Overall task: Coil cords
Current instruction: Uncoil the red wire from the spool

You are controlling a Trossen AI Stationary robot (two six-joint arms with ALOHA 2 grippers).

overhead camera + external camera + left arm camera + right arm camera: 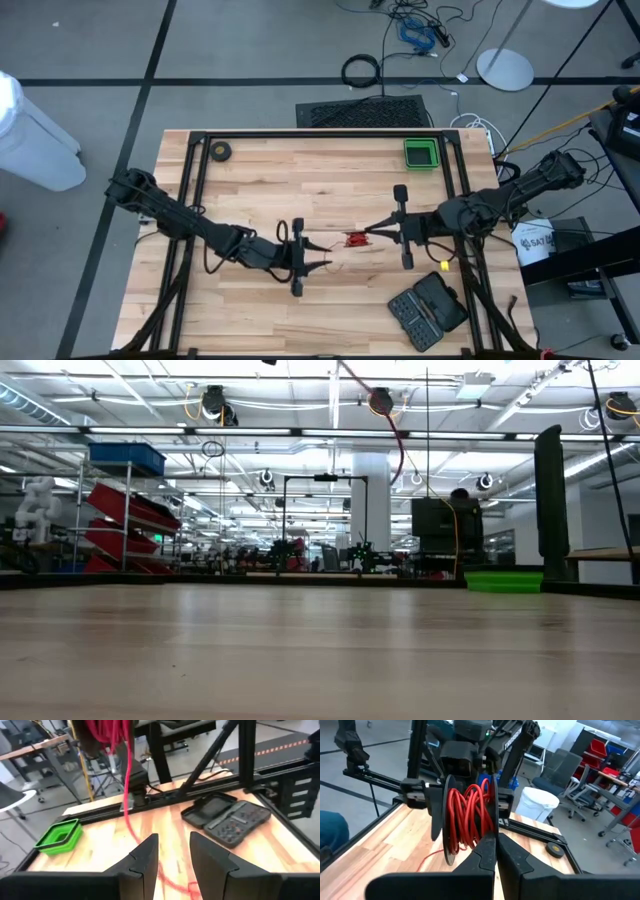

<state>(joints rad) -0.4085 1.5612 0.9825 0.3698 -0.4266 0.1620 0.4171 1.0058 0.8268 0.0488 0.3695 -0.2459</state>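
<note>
Pale wooden table point(250, 190) inside a black frame point(192, 170), set on grey floor; beyond, a wide workshop hall with shelving, red bins and ceiling lights.

Near the table's centre, the reel point(462, 817), a black spool wound with loops of red cord point(470, 812), held clear of the wood. Gripped at its lower edge by the right gripper point(495, 851), fingers pressed together on the black flange. From the reel, one red strand point(127, 795) hanging in the air and trailing toward the left gripper point(174, 851).

Left gripper just beside the reel, on the side away from the right arm, fingers point(146, 856) part-way apart with a narrow gap, nothing visibly clamped between them; red cord hanging in the air near them.

Green tray point(421, 154) at the table's far edge beyond the reel. Open black case point(428, 310) on the near edge, on the right arm's side. Small black roll point(221, 151) at the far corner on the left arm's side. Small yellow piece point(444, 265) near the case. Nothing standing between the grippers apart from the reel itself.
</note>
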